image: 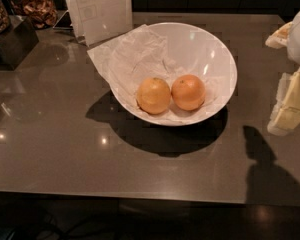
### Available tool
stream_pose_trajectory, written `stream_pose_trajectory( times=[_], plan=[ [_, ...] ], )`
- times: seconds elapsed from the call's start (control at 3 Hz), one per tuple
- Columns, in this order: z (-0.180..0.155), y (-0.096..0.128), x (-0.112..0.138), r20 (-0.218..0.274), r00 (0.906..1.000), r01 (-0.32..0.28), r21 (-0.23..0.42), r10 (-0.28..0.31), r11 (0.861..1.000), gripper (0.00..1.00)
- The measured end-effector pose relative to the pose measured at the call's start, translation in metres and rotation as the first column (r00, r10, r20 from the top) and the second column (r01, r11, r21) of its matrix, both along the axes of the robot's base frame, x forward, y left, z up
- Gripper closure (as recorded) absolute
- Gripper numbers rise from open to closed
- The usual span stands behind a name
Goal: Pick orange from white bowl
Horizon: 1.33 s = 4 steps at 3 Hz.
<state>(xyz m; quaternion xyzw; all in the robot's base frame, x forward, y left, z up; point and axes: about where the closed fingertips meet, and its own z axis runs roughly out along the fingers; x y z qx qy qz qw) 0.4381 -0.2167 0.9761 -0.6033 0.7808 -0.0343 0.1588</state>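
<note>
Gripper (291, 103) seemingly far right; orange (188, 92) in white bowl (206, 46).

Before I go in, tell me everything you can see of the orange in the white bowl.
The orange is round, smooth-skinned and deep reddish-orange; it looks whole. It sits low in the white bowl, toward its near side, resting on the crumpled white paper lining. It meets, or nearly meets, the paler yellow-orange fruit beside it. Nothing holds it: the gripper is at the view's right edge, outside the bowl.
</note>
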Motion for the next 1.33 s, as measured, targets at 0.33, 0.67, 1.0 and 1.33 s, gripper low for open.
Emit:
stream_pose_trajectory(
  times=[0.33, 0.67, 1.0, 1.33],
  plan=[
    [0.0, 0.0, 0.0, 0.0, 1.0, 0.0, 0.0, 0.0, 1.0, 0.0],
    [0.003, 0.005, 0.008, 0.017, 0.9997, -0.018, 0.014, 0.017, 1.0, 0.0],
    [-0.006, 0.016, 0.027, -0.02, 0.9976, -0.065, 0.038, 0.066, 0.997, 0.0],
    [-0.027, 0.036, 0.054, -0.069, 0.9895, -0.12, 0.093, 0.127, 0.988, 0.0]
  ],
)
